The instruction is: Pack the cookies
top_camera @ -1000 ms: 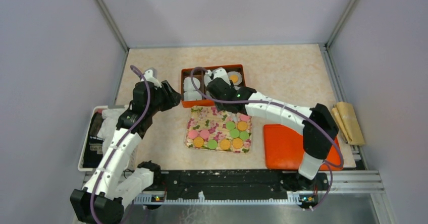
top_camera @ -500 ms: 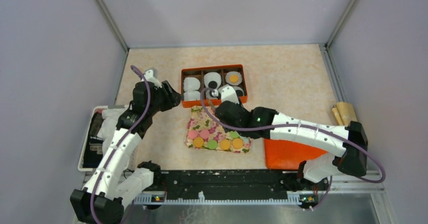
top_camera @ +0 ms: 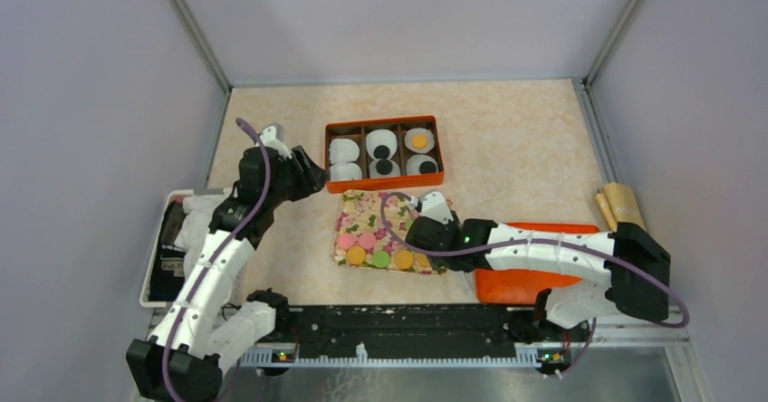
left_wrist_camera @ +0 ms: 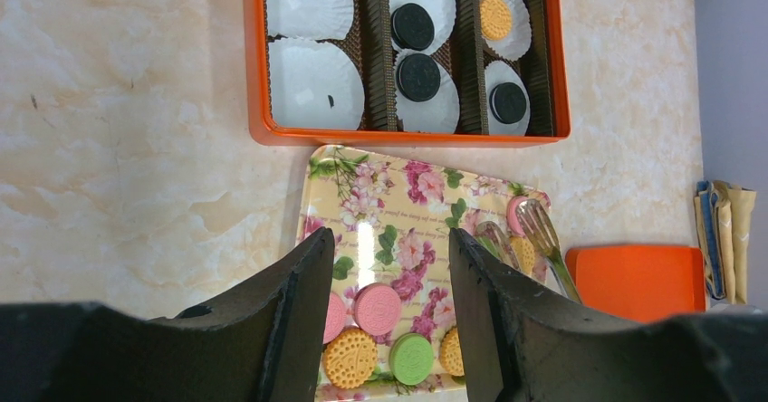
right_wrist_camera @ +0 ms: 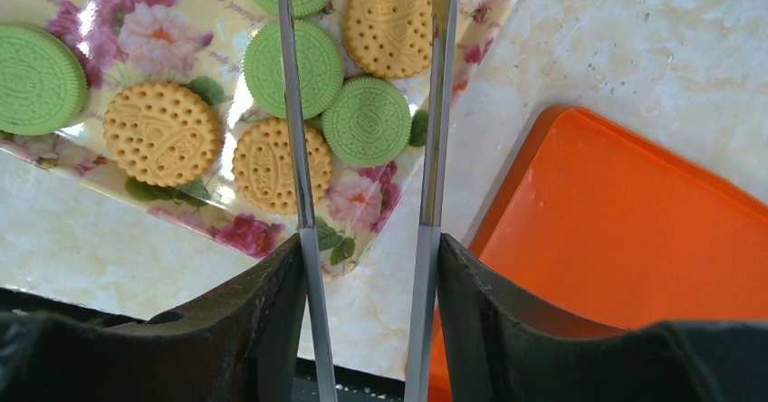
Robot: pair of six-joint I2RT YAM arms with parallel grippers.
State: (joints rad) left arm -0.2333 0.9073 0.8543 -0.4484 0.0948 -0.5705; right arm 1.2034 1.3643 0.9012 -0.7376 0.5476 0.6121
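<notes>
Pink, orange and green cookies [top_camera: 380,259] lie on the floral tray [top_camera: 371,207]. The orange box [top_camera: 385,185] behind it holds white paper cups. Three of these carry black cookies [left_wrist_camera: 418,76] and one an orange cookie [left_wrist_camera: 494,17]. My right gripper [right_wrist_camera: 367,244] is shut on metal tongs [right_wrist_camera: 294,130], whose two arms stand apart over the tray's right end. A green cookie [right_wrist_camera: 366,121] lies between those arms. In the top view that gripper [top_camera: 426,227] hovers by the tray's right edge. My left gripper [left_wrist_camera: 389,239] is open and holds nothing, left of the box [top_camera: 312,177].
An orange lid [top_camera: 516,266] lies flat right of the tray, under my right arm. A white basket [top_camera: 172,248] with dark and white items sits at the left table edge. Beige packets [top_camera: 625,216] lie at the right edge.
My right arm with the tongs has drawn back from over the orange box to the right end of the floral tray. The left arm has stayed put.
</notes>
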